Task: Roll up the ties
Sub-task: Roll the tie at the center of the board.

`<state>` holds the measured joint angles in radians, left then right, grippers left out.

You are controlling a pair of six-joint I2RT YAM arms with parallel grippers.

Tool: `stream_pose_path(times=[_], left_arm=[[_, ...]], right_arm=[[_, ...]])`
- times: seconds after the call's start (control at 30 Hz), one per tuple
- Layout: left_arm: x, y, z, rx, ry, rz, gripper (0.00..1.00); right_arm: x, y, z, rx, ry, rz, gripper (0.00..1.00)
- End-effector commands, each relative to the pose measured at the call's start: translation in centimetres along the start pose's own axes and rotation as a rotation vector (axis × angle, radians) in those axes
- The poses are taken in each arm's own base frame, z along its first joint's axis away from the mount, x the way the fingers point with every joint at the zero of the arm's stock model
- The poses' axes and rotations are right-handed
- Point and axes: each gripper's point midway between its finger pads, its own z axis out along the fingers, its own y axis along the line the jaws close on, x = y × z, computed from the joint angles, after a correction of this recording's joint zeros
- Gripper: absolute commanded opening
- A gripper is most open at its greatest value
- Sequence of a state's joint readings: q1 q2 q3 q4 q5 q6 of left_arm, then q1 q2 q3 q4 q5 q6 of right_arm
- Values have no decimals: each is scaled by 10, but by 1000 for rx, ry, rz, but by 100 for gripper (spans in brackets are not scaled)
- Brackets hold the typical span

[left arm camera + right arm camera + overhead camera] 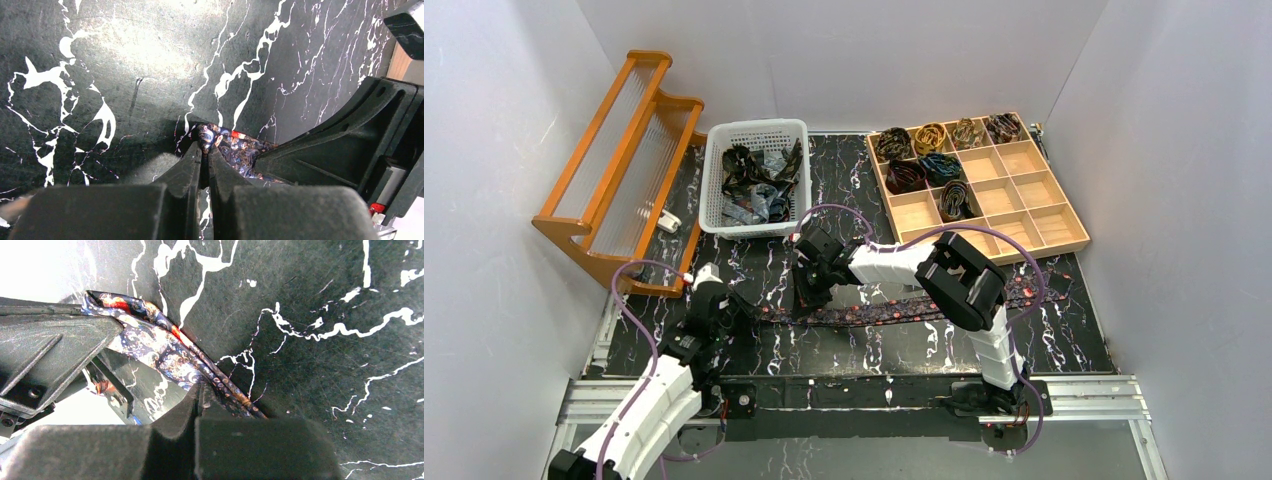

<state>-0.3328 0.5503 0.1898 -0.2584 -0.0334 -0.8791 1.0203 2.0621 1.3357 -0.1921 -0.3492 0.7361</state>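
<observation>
Pinching seen at the left gripper [205, 152]: both fingers are pressed together at lower centre of its wrist view, with the tip of the long dark navy paisley fabric necktie with red-pink dots [241, 150] caught between them. The right gripper [199, 392] has its fingers fully together at lower centre of its own view. The necktie's folded edge runs diagonally from upper left down against the tips. Cannot tell whether fabric sits between them or only beside them.

Overhead view: the necktie lies flat as a strip across the black, white-veined marble-pattern table [894, 350], from centre to right of frame. Its left end is at the two grippers, which sit just beside each other left of centre.

A white plastic lattice basket [716, 190], upper centre-left, holds loose dark ties [754, 180]. A light wooden grid tray [1036, 228], upper right, carries small tie coils [924, 160] in its upper-left compartments, one per compartment. An orange wooden rack [614, 180] stands at upper left.
</observation>
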Motion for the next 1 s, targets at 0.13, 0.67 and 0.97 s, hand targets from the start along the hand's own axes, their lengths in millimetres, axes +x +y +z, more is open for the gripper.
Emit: stream_pose_path(times=[0.13, 0.67, 0.97], left_arm=[[-26, -20, -10, 13, -43, 81, 0], [-42, -26, -15, -45, -94, 215, 0], [-43, -32, -19, -49, -89, 258, 0]], right_arm=[[8, -34, 13, 130, 35, 4, 1], [-19, 27, -21, -12, -69, -68, 4], [-11, -5, -11, 122, -70, -55, 2]])
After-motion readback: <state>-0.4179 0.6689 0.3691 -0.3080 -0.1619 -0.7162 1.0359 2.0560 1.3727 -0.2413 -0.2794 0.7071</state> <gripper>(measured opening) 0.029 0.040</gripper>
